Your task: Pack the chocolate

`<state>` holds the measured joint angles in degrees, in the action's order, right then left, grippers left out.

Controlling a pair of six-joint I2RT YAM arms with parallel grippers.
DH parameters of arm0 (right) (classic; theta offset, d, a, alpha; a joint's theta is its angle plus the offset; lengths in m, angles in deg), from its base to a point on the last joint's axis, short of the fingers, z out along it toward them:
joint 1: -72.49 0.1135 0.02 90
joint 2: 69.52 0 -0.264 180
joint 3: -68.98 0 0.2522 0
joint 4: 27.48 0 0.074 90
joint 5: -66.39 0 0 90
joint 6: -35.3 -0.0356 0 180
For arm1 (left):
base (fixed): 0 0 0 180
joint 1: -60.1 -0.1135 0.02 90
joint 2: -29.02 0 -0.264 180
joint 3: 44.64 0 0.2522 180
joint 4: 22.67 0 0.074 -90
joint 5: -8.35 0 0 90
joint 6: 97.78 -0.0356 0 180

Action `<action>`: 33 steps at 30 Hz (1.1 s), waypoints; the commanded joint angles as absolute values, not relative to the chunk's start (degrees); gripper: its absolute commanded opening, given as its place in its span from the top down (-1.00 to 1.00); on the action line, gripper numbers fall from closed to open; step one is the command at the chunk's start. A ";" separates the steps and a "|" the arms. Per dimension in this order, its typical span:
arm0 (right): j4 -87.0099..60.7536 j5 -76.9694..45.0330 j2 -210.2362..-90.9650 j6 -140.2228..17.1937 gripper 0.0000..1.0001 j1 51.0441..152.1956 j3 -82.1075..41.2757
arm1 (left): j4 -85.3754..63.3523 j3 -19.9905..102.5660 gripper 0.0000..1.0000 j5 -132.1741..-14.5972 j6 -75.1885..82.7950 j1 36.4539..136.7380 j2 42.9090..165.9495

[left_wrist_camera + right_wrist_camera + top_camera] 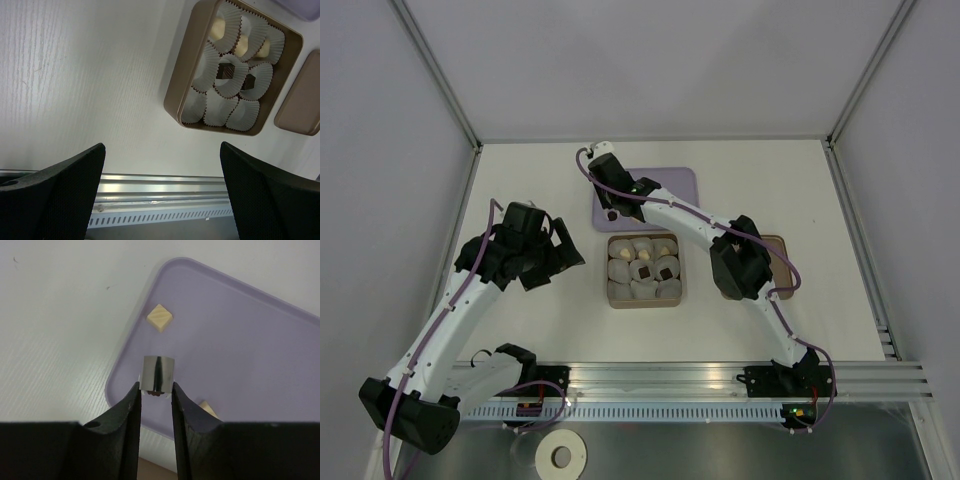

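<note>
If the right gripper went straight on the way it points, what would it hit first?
The purple tray. The right gripper points down at it near a corner, shut on a dark chocolate piece, so that piece would meet the tray floor first. Whether it touches now, I cannot tell.

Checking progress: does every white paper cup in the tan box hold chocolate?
No, the white crinkled paper cups along the tan square box's near edge are empty.
</note>
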<state>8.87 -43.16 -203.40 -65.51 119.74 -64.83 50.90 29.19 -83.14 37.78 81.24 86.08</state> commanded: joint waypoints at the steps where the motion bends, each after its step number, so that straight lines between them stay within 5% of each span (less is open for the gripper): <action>1: 7.02 -44.09 -198.12 -65.07 0.51 119.69 -65.72 | 49.89 29.50 -0.99 -83.93 37.58 81.45 85.54; 22: 9.03 -46.81 -166.66 -69.72 0.54 128.20 -36.81 | 49.54 27.57 -0.99 -84.20 39.33 81.54 83.96; 33: 9.31 -49.44 -164.79 -74.22 0.54 132.26 -32.49 | 49.36 27.74 -0.99 -84.64 39.60 81.54 83.52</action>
<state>11.36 -46.18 -166.62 -72.52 132.20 -32.11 50.73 27.73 -83.54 37.85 81.24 84.18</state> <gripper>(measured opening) 0.261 0.993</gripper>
